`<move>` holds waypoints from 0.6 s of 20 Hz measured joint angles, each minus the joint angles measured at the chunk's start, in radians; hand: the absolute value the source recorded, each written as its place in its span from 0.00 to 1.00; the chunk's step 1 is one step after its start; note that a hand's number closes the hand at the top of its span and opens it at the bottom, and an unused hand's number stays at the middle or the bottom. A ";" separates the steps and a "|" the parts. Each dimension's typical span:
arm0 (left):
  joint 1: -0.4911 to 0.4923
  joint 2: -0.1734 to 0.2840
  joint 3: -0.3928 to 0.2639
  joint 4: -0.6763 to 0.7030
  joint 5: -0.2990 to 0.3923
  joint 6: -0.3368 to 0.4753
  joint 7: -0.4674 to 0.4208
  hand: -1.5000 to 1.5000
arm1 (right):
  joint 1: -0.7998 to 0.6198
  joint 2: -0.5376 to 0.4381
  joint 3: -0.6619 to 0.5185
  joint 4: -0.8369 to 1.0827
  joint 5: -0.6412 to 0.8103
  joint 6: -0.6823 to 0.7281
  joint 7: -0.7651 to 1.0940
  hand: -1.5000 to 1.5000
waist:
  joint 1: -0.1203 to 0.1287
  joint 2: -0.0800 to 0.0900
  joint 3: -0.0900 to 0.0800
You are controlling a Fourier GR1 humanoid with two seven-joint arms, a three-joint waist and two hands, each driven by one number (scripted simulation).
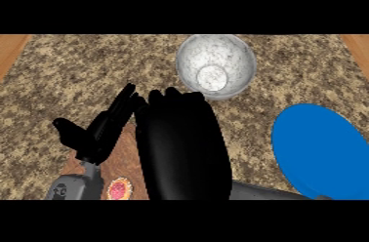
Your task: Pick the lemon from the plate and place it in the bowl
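The blue plate (320,151) lies at the right edge with nothing on its visible surface. A speckled white bowl (216,65) stands at the back, and I see nothing inside it. My right hand (184,143) is raised in the middle of the view, back toward me. Its fingers curl downward just short of the bowl's near rim. The lemon shows nowhere; the curled hand hides whatever it holds. At the left, my left hand (101,129) is held with straight fingers pointing up and to the right, and it holds nothing.
A wooden board (128,155) lies under the hands at the lower left. A small round pink and orange item (119,189) sits on it near the lower edge. Granite counter stretches around, with wooden strips at both far corners.
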 measured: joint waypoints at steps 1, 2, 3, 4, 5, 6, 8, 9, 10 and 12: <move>0.005 0.001 -0.001 -0.002 -0.001 -0.003 -0.004 0.50 | -0.026 0.000 -0.024 0.011 -0.008 0.000 0.001 1.00 | 0.000 0.000 0.000; 0.021 -0.002 -0.009 -0.010 -0.003 -0.006 -0.008 0.50 | -0.044 0.001 -0.045 0.032 -0.015 -0.003 -0.003 1.00 | 0.001 0.000 0.000; 0.024 0.003 -0.006 -0.017 0.002 -0.009 -0.004 0.50 | -0.055 0.002 -0.058 0.045 -0.010 -0.007 -0.005 1.00 | 0.001 0.001 0.000; 0.028 0.000 -0.009 -0.023 -0.001 -0.007 -0.002 0.50 | -0.066 0.003 -0.085 0.074 -0.001 -0.007 -0.020 1.00 | 0.000 0.001 0.000; 0.019 0.002 -0.002 -0.018 0.002 -0.007 0.000 0.50 | -0.085 0.004 -0.107 0.102 -0.001 -0.008 -0.028 1.00 | 0.000 0.002 0.000; 0.020 0.001 -0.006 -0.021 -0.001 -0.006 0.002 0.50 | -0.097 0.005 -0.129 0.125 0.004 -0.008 -0.038 1.00 | -0.001 0.002 0.001; 0.017 -0.002 -0.008 -0.020 -0.006 -0.002 0.005 0.50 | -0.100 -0.006 -0.184 0.175 0.015 -0.027 -0.080 1.00 | -0.002 0.004 0.001; 0.016 -0.008 -0.011 -0.013 -0.012 0.002 -0.002 0.50 | -0.104 -0.002 -0.204 0.198 0.018 -0.038 -0.095 1.00 | -0.002 0.004 0.001; 0.019 -0.001 -0.002 -0.004 -0.007 -0.008 -0.018 0.50 | -0.106 0.001 -0.221 0.222 0.027 -0.053 -0.108 1.00 | -0.002 0.005 0.001; 0.026 -0.002 -0.002 -0.004 -0.007 -0.012 -0.026 0.50 | -0.111 -0.002 -0.267 0.269 0.036 -0.081 -0.145 1.00 | -0.002 0.005 0.001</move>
